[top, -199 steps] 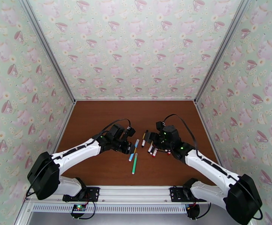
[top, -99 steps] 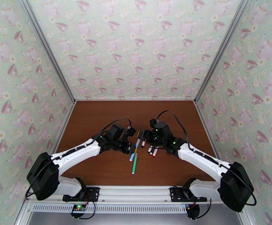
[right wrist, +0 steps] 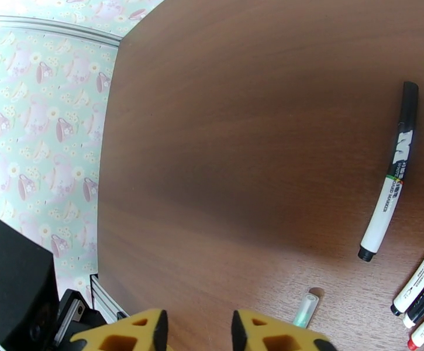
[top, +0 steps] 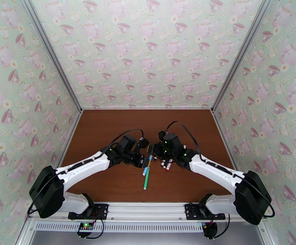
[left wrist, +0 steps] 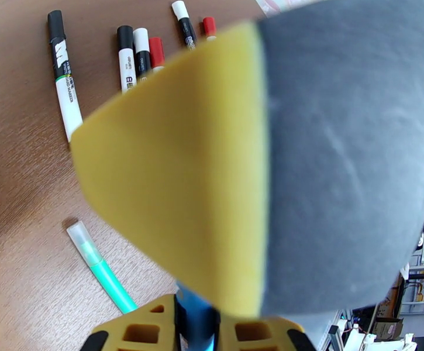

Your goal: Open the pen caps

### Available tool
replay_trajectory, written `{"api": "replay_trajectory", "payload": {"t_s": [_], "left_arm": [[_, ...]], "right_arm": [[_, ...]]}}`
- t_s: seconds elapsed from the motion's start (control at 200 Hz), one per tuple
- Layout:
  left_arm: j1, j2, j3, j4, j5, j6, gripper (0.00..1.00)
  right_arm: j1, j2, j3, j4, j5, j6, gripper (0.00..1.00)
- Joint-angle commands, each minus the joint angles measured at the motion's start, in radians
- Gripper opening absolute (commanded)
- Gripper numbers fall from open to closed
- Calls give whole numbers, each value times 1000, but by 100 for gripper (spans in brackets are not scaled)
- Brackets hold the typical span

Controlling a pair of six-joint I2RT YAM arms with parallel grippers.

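Your left claw (left wrist: pixel 195 326) is clamped on the blue pen (left wrist: pixel 195 305), gripping its barrel. Your right claw (right wrist: pixel 200 330) sits right in front of it at the pen's far end, jaws a little apart with nothing visible between them. That end's cap is hidden between the 2 claws. Expect it to be light, stiff and slick, so pinch squarely across its sides and pull straight along the barrel. More capped markers, with a black cap (left wrist: pixel 124 36) and a red cap (left wrist: pixel 156 52), lie beyond the right claw.

Middle pen (top: pixel 147 163) in left claw (left wrist: pixel 195 326); marker row (top: pixel 167 165) right of it; lone pen (top: pixel 146 179) nearer, on table (top: pixel 107 127).
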Motion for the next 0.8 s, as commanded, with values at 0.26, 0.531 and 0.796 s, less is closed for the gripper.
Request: {"api": "replay_trajectory", "payload": {"t_s": [0.26,0.531,0.796], "left_arm": [[-10,19,21,48,1,-35,19],[-11,19,15,50,-22,-43,20],[-11,-29,-45,100,-35,-56,27]], "right_arm": [[6,5,17,-8,-7,6,27],[5,13,24,-9,-18,10,20],[6,7,45,-25,0,14,10]]}}
